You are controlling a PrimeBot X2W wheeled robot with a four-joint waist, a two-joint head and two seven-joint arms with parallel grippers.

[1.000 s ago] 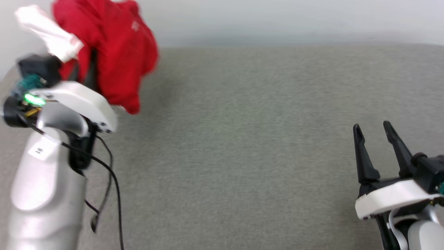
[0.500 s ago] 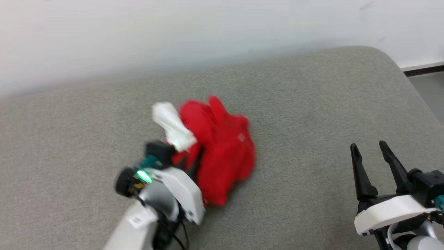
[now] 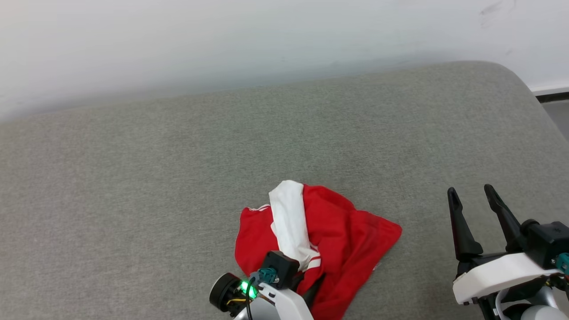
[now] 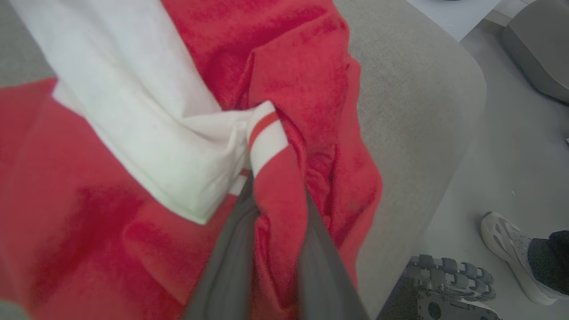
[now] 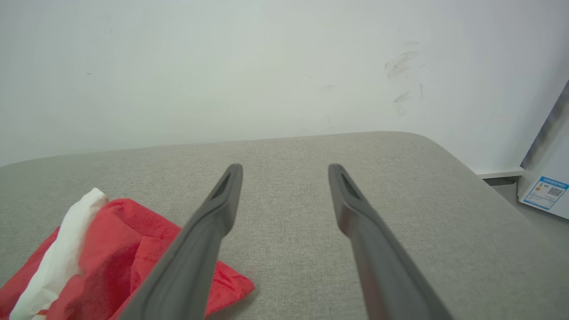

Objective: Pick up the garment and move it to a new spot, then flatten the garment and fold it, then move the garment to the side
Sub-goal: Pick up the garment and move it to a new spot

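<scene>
The garment is down on the grey worktop, a crumpled heap near the front edge in the head view, just right of centre. A white sleeve lies draped over the red from the top of the pile down toward the left arm.

Here's the relation that matters. The left jaws are right at the near edge of the heap, pointing into it, while the right jaws hover well apart above the bare worktop off to the right. The pile runs longer across than deep, and its one clean red corner points out toward the right side. So the left arm is by far the nearer one, and the right would have to reach in across open cloth-free surface to meet that corner.

Now the jaws. From the left wrist, the two dark fingers stand close together with a ridge of red fabric pinched up between them, the striped cuff bunched just past the tips. That reads as a narrow grip on the cloth, just beginning to open.

The right jaws stand spread wide, nothing between them, nothing touching them. From the right wrist view the garment lies low and to their left.

Nothing flat yet. It looks like spreading comes next.
</scene>
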